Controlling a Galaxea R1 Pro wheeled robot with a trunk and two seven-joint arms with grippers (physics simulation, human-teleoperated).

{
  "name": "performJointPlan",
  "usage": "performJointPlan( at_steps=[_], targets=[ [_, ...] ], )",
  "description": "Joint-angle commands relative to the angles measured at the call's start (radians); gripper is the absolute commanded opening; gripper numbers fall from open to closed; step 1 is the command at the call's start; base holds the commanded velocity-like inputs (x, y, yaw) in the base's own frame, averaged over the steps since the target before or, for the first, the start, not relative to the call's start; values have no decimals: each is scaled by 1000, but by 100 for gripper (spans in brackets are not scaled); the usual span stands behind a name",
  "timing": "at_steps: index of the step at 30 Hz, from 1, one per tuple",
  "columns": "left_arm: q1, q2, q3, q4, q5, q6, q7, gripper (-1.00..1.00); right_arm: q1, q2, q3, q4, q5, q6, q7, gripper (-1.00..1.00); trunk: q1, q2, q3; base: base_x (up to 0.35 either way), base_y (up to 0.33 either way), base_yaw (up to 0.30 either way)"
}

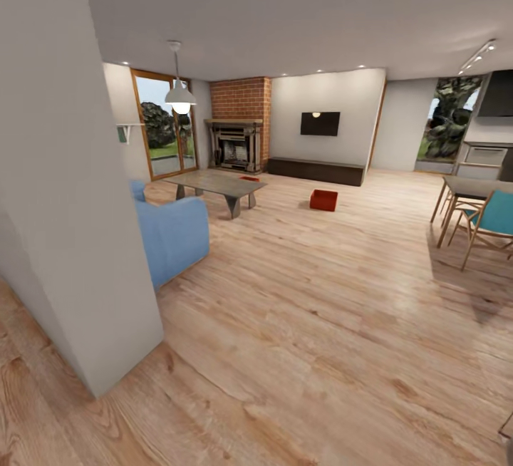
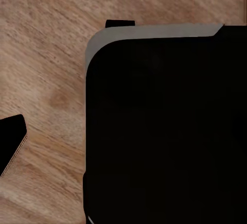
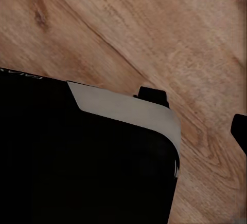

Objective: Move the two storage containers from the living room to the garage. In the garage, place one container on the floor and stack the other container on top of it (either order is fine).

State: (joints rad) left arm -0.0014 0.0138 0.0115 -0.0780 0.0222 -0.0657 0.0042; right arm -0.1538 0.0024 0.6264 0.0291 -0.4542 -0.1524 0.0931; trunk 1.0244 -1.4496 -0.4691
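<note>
The robot is looking into the living room from near a pale wall corner [image 1: 78, 238] on the left. Going left to right: a blue sofa [image 1: 171, 234] is sitting just beyond that corner, glass doors [image 1: 162, 127] and a brick fireplace [image 1: 241, 127] are standing at the far wall, and a low grey coffee table [image 1: 217, 184] is in front of them. One orange-red storage container [image 1: 323, 199] is resting on the wood-plank floor [image 1: 306, 323], far off and right of the table, near a long dark cabinet [image 1: 317, 170]. A small red shape [image 1: 249, 179] on the floor behind the table may be the second container; it is too small to tell. A dining table and teal chair [image 1: 491, 220] are at the right.

Judging from this, no carrying has begun; both containers are waiting to be fetched.

Both wrist views are showing dark robot body over the planks, so I cannot tell whether either claw is released or clenched.
</note>
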Motion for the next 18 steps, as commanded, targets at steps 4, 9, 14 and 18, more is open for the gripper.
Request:
performJointPlan(
  at_steps=[4, 9, 14, 18],
  targets=[
    [0, 0, 1, 0, 2, -2, 0, 100, -1, 0, 6, 3, -10, -6, 7, 100, 1, 0, -1, 322, 0, 0],
    [0, 0, 1, 0, 2, -2, 0, 100, -1, 1, 7, 3, -10, -6, 7, 100, 1, 0, -1, 322, 0, 0],
    [0, 0, 1, 0, 2, -2, 0, 100, -1, 1, 6, 3, -9, -6, 7, 100, 1, 0, -1, 322, 0, 0],
    [0, 0, 1, 0, 2, -2, 0, 100, -1, 1, 6, 3, -9, -6, 7, 100, 1, 0, -1, 322, 0, 0]
  ],
)
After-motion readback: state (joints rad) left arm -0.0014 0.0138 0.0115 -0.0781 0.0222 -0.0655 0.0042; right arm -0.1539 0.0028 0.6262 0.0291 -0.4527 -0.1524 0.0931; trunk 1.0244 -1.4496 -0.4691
